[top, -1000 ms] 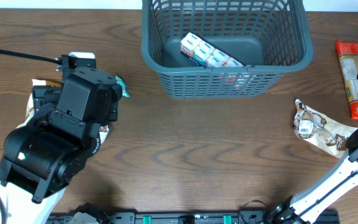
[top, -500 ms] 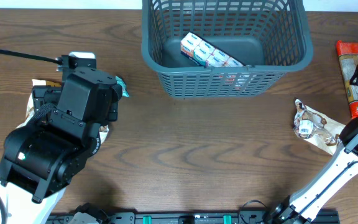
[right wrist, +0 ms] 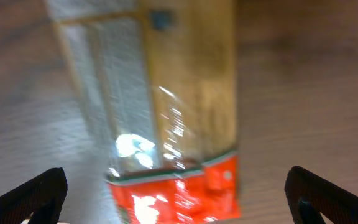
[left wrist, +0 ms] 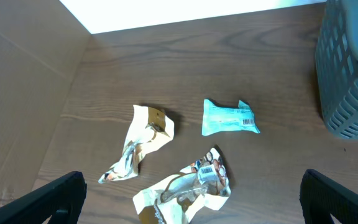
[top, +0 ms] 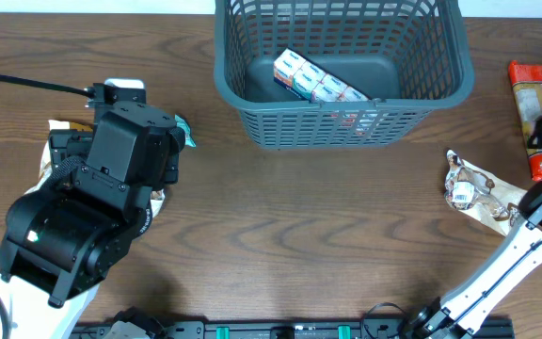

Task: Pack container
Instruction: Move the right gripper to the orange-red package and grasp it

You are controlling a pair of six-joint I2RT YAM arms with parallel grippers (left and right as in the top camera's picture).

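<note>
Container (top: 280, 127) stands between and well apart from the wide-open left end effector (left wrist: 191, 193) and wide-open right end effector (right wrist: 179, 190).

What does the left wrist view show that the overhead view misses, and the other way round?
Only the left wrist: a tan wrapper and a barcode wrapper lying in full sight; in the overhead view the left arm covers most of them.
Only the overhead: a white box inside the basket, a red packet at the far right, and a crumpled packet below it.
Both: the teal packet, part of the basket's wall, and the wooden table.
</note>
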